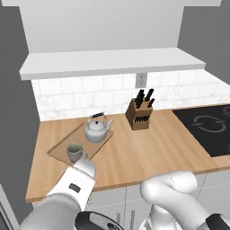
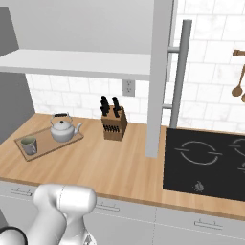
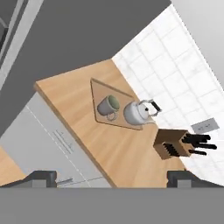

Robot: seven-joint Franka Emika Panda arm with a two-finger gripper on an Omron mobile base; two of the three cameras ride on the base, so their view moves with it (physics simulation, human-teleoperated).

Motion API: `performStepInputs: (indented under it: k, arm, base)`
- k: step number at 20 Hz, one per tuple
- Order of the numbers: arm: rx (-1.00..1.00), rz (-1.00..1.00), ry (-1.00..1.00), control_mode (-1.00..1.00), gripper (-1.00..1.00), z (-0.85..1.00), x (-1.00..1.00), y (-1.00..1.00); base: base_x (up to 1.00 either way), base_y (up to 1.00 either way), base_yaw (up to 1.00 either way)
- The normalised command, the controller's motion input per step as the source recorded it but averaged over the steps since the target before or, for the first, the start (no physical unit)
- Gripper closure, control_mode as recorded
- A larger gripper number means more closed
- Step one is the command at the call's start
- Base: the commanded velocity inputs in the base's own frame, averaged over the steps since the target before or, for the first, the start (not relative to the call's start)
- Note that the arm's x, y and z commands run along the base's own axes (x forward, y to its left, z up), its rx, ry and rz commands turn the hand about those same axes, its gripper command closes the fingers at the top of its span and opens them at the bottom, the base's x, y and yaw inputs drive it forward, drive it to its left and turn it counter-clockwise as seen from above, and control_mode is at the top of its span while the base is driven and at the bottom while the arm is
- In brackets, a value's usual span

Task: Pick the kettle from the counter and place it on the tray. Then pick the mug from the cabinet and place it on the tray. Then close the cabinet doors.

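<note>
A smooth, shiny silver metal kettle (image 1: 97,129) and a matt grey mug (image 1: 75,152) sit on a thin light-brown wooden tray (image 1: 59,149), which lies on a matt wooden counter (image 1: 148,148).

Bare counter (image 1: 148,155) between tray (image 1: 58,150) and cooktop (image 1: 211,128); knife block (image 1: 138,114) near wall, open cabinet door (image 2: 158,76) overhangs.

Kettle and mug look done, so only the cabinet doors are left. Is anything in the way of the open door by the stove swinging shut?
Nothing visible blocks it. The cabinet door stands edge-on above the counter; the knife block sits lower, beneath the shelf.
</note>
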Motion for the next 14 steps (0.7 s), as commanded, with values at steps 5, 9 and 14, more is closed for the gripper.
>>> performStepInputs:
  k: [5, 9, 14]
  arm:
    - [-0.09, 0.01, -0.26, -1.00, -1.00, 0.31, -0.10, 0.27]
    - [-0.11, 0.00, -0.09, -1.00, -1.00, 0.37, 0.00, 0.39]
    - [-0.11, 0.00, -0.06, -1.00, -1.00, 0.23, 0.00, 0.25]
  base:
    - [0.00, 0.00, 0.00]
    - [0.00, 0.00, 0.00]
    - [0.00, 0.00, 0.00]
